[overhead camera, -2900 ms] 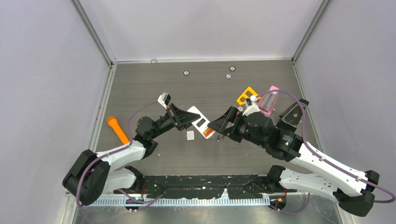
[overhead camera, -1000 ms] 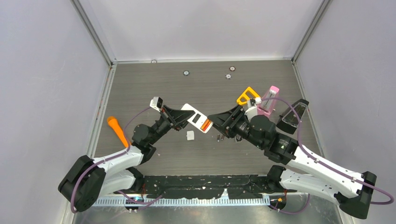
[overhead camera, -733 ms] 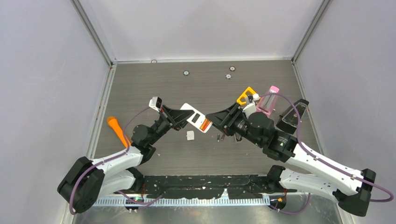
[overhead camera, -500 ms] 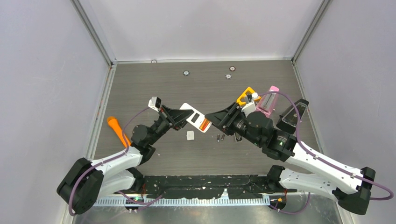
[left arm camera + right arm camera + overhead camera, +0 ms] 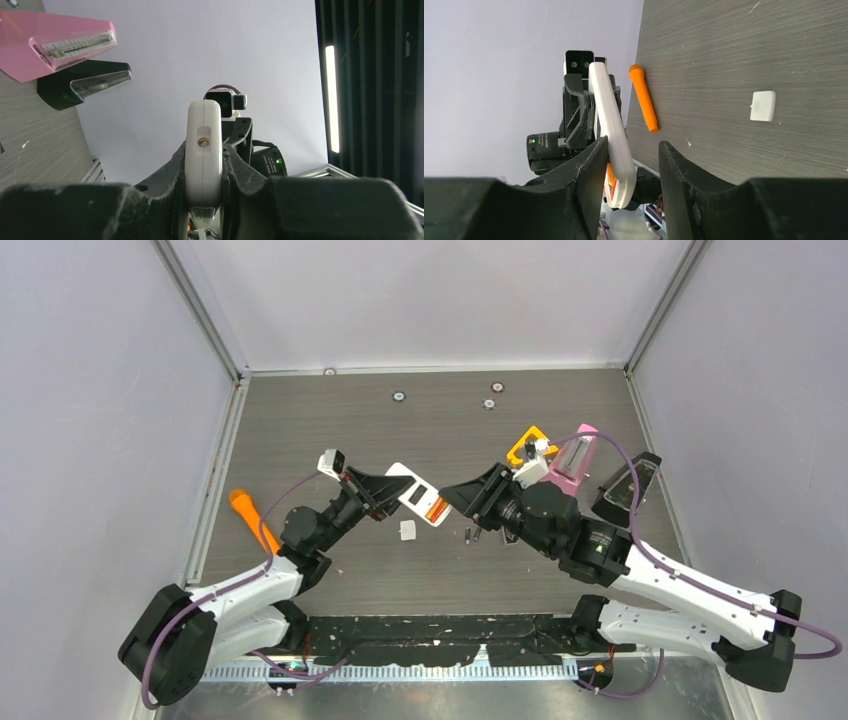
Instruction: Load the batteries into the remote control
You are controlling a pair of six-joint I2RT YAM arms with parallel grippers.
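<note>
table (image 5: 330, 420): dark grey, matte, streaked with wood grain, and it fills the whole floor of the booth.
left gripper (image 5: 385, 488): black moulded fingers (image 5: 177, 165) clamped on the flat faces of the remote (image 5: 413, 493), holding it up off the table.
right gripper (image 5: 462, 498): and here are the jaws partly open, straddling the remote's lower end; one finger (image 5: 591, 155) sits right against it, the other stands clear (real contact I cannot tell).
remote: slim white plastic slab with smooth rounded corners. It hangs tilted in the air between the two grippers with its back open; edge-on, the left wrist view shows one small recessed spot.
orange stick (image 5: 252, 518): smooth, round, cone-ended, lying flat near the table's left edge beside the left arm.
black wedge (image 5: 625, 485): dark shell with a clear glossy face, on the right side of the table.
pink wedge (image 5: 575, 460): glossy pink shell with a pale strip along one face, just beside the black wedge.
yellow piece (image 5: 528, 443): flat, bright, with a cut-out hole, just left of the pink wedge.
cover (image 5: 407, 529): small white rounded square, flat on the table just below the remote.
orange-red batteries (image 5: 437, 508): there they are, seated in the remote's open bay at the end facing the right gripper.
dark batteries (image 5: 467, 534): two tiny slim cylinders, side by side on the table under the right gripper.
</note>
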